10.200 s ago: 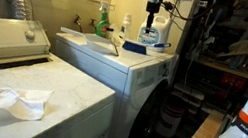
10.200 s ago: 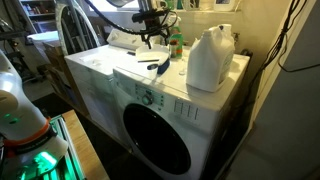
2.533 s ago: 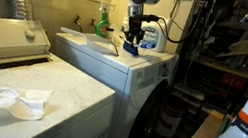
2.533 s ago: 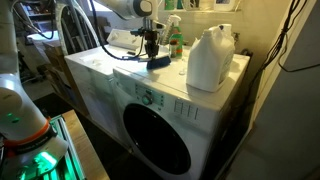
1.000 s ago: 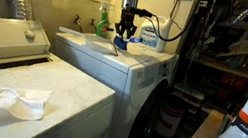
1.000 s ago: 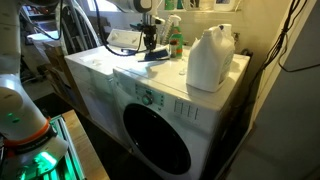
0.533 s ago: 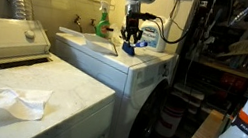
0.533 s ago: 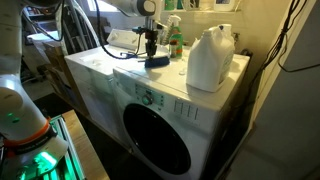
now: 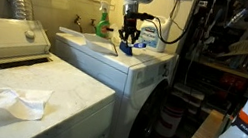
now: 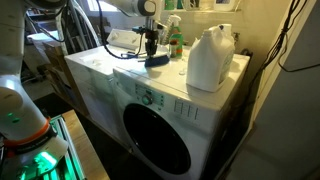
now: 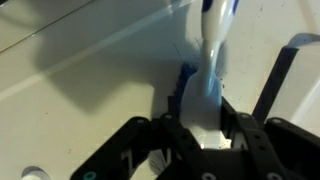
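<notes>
My gripper [image 9: 125,43] hangs low over the top of the white front-loading machine [image 10: 105,68], also seen as the gripper [image 10: 150,50]. It is shut on a blue and white brush [image 11: 212,60], whose pale handle runs up between the dark fingers [image 11: 150,140] in the wrist view, with the gripper [image 11: 200,125] clamped round it. The brush's blue end [image 10: 157,61] rests on or just above the machine's top; in an exterior view the brush [image 9: 127,49] shows as a blue spot below the fingers.
A large white jug [image 10: 210,58] and a green bottle [image 10: 176,42] stand on the machine near the wall. A spray bottle [image 9: 102,20] stands behind. The round door [image 10: 155,138] faces front. A white cloth [image 9: 2,102] lies on the neighbouring top-loader.
Over the last second the gripper swung a little sideways over the machine's top and back, still shut on the brush. Nothing else moved.
</notes>
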Motion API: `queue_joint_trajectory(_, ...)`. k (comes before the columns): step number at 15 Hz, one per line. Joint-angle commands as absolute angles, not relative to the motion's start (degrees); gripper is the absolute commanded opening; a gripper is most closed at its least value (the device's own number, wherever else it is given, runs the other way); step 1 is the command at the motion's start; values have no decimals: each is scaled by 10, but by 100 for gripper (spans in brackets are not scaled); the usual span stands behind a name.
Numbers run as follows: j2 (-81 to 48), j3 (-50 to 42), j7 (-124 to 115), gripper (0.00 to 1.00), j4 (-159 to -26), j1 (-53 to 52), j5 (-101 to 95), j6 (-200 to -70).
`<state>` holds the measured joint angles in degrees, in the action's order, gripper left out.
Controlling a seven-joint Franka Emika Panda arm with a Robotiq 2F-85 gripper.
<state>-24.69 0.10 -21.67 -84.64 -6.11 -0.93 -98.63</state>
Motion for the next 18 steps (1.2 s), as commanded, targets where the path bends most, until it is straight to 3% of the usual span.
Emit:
queue_joint_trajectory(1,-266,8,-194,16,-819,-59,6,-966)
queue_joint_trajectory(18,-230,24,-175,16,-835,-65,41,-1022)
